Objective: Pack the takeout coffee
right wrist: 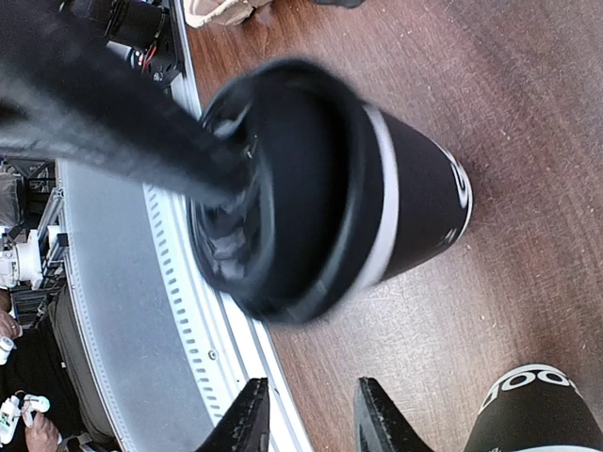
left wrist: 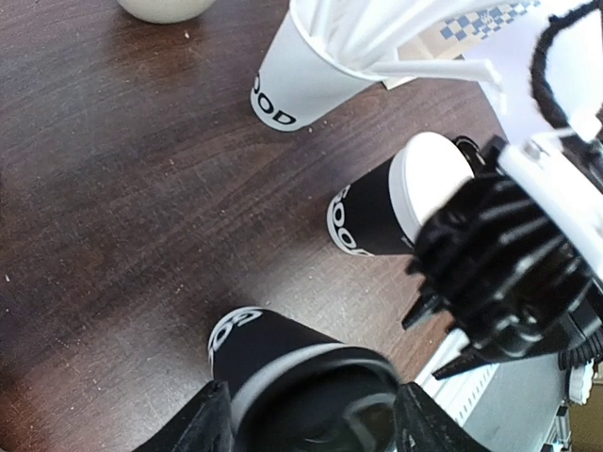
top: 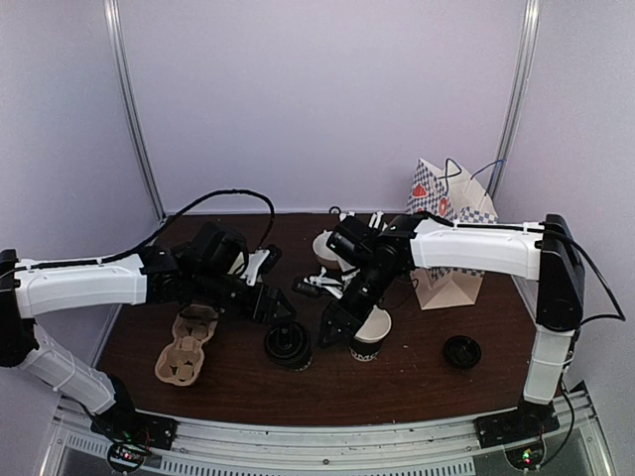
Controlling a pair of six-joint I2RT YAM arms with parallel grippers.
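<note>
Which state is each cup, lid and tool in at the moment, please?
lidded cup: upright, lid on.
open cup: upright, no lid.
loose lid: flat on table.
cup carrier: flat, empty.
left tool: straddling lidded cup, grip unclear.
right tool: open, empty.

- Lidded takeout cup (left wrist: 283, 363): rim cut off by the left wrist picture's edge. Grip of left gripper (left wrist: 313, 391) on it cannot be told. Lid blurred in the right wrist view.
- Open takeout cup (left wrist: 372, 212): partly hidden behind right gripper (left wrist: 433, 339); lettering partly out of sight.
- Cream mug (left wrist: 165, 8): sliver only, cut off.
- Stirrer cup (left wrist: 292, 80): rim cut off.
</note>
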